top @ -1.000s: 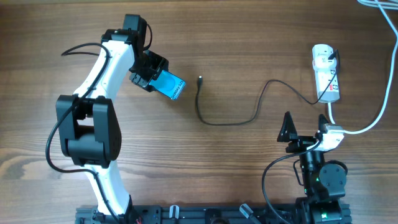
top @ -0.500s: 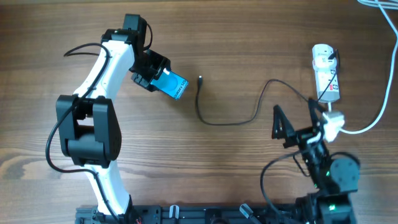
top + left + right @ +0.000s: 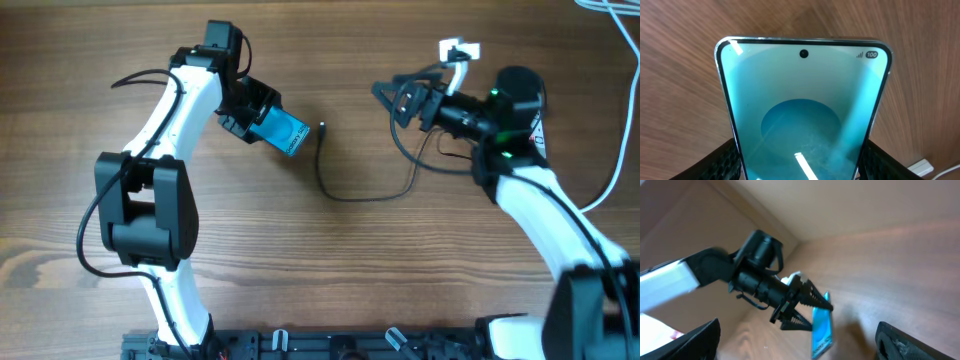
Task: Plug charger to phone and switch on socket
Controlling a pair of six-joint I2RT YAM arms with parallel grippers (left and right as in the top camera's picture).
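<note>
The phone [image 3: 282, 131], with its bright cyan screen, is held tilted above the table by my left gripper [image 3: 262, 120], which is shut on its lower sides. The screen fills the left wrist view [image 3: 802, 110], with the fingers [image 3: 800, 167] at both edges. The charger is a thin black cable [image 3: 345, 197] lying on the table, its tip [image 3: 322, 127] just right of the phone. My right gripper [image 3: 392, 100] is open and empty, above the cable's right loop, facing the phone [image 3: 821, 325]. The socket [image 3: 540, 138] is mostly hidden under my right arm.
A thick white cord [image 3: 612, 185] runs along the right edge of the wooden table, and another white cord [image 3: 600, 8] crosses the top right corner. My left arm [image 3: 760, 282] shows in the right wrist view, which is motion-blurred.
My right arm swung from the front right up and leftward, over the socket and cable, toward the phone. My left gripper shifted the phone slightly right.
</note>
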